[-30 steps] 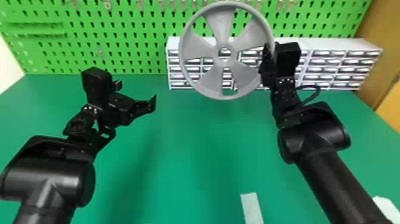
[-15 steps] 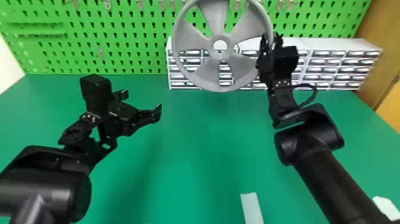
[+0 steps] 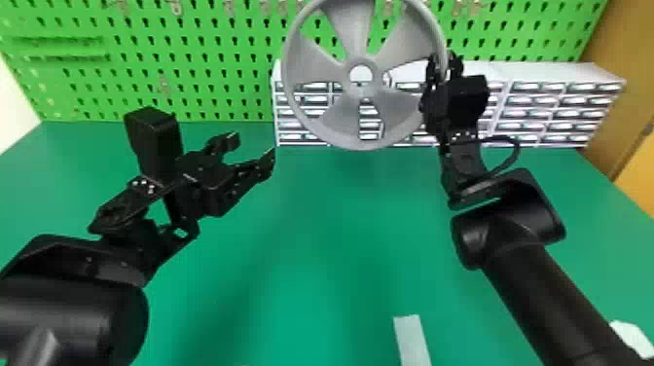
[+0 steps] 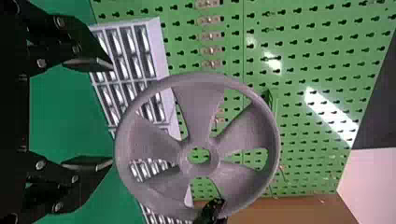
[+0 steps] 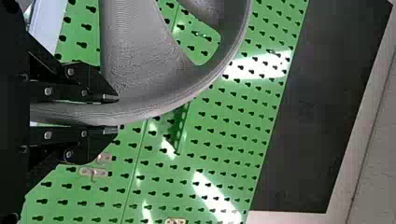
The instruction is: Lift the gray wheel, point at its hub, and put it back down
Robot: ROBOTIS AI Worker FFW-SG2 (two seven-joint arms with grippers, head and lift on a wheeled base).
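Note:
High above the table, the gray wheel (image 3: 357, 73) is held upright by its right rim in my right gripper (image 3: 444, 65). The right wrist view has the wheel's rim (image 5: 140, 109) between the two fingers of the right gripper (image 5: 116, 114). My left gripper (image 3: 254, 143) stands open to the lower left of the wheel, apart from it. In the left wrist view the left gripper (image 4: 112, 114) has a wide gap between its fingers, with the wheel (image 4: 198, 88) and its hub (image 4: 187, 161) farther off.
Behind the wheel stands a white drawer cabinet (image 3: 540, 73), against a green pegboard (image 3: 194, 73). A pale strip (image 3: 412, 340) lies on the green table (image 3: 316, 272) near the front, and a white piece (image 3: 632, 336) at the right.
My right gripper has raised the wheel slightly and moved it a little left. The left gripper has moved right, toward the wheel, and its fingers now show spread apart.

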